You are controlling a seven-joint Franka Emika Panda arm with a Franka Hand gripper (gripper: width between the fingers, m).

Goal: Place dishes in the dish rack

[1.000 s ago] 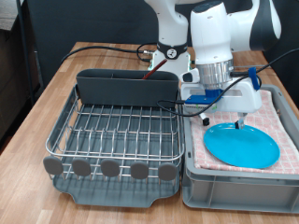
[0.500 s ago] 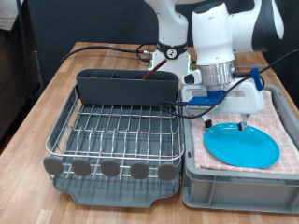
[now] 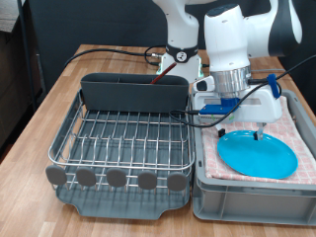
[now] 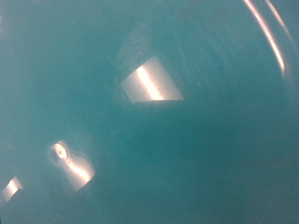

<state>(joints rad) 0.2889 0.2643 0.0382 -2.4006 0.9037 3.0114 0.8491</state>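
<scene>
The round bright-blue plate (image 3: pixel 257 155) lies flat on the pink checked cloth (image 3: pixel 296 123) inside the light grey bin (image 3: pixel 252 193), at the exterior view's right. My gripper (image 3: pixel 239 128) hangs just over the plate's far edge, with its fingers spread apart and the plate's rim between them. The wrist view shows only the glossy blue plate surface (image 4: pixel 149 121) from very close, and no fingers. The dish rack (image 3: pixel 123 138), a silver wire grid in a dark grey tray, stands at the left with nothing on its grid. The white mug is out of view, and the wooden spoon's handle sticks up out of the grey utensil holder.
The tall grey utensil holder (image 3: pixel 133 92) stands along the rack's far side. Black cables (image 3: pixel 109 51) run over the wooden table (image 3: pixel 39 118) behind the rack. The robot's white arm (image 3: pixel 232 39) rises above the bin.
My gripper has shifted a little towards the exterior view's right, over the plate's far edge. The plate has shifted slightly to the right, and the rack has not moved.
</scene>
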